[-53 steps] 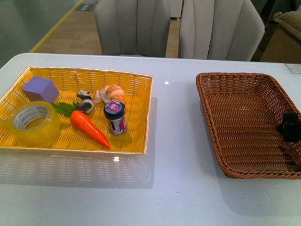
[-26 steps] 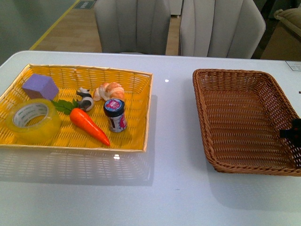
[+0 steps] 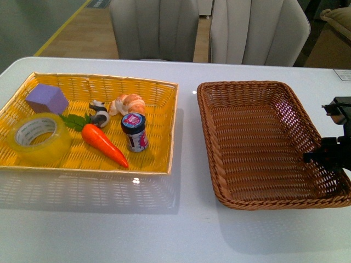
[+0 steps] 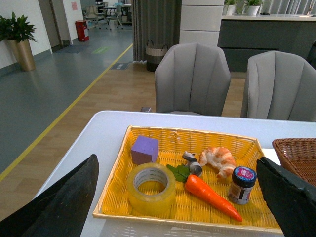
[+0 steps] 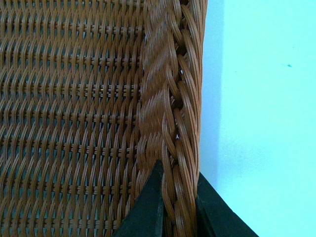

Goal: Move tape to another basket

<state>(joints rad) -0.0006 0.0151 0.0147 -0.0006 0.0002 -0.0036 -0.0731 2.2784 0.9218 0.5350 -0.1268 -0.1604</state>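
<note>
Pinching basket (image 3: 241, 85) by braided wicker rim, right hand (image 5: 178, 170), left hand (image 4: 177, 159) spread, translucent round tape (image 3: 50, 151)

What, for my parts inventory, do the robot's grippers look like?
Both are plain matte black, with no markings or cables showing. The left gripper is two broad wedges tapering to tips. The right gripper shows the same pointed wedges close up; from the front it looks blocky.

The wide roll of translucent yellow packing tape (image 3: 38, 139) lies flat at 8 o'clock inside the bright yellow woven basket (image 3: 171, 126). At 3 o'clock from that, apart on the white table (image 3: 164, 230), sits the dark brown woven wicker basket (image 3: 241, 85). My right gripper (image 3: 328, 156) is at its 4 o'clock rim.
</note>
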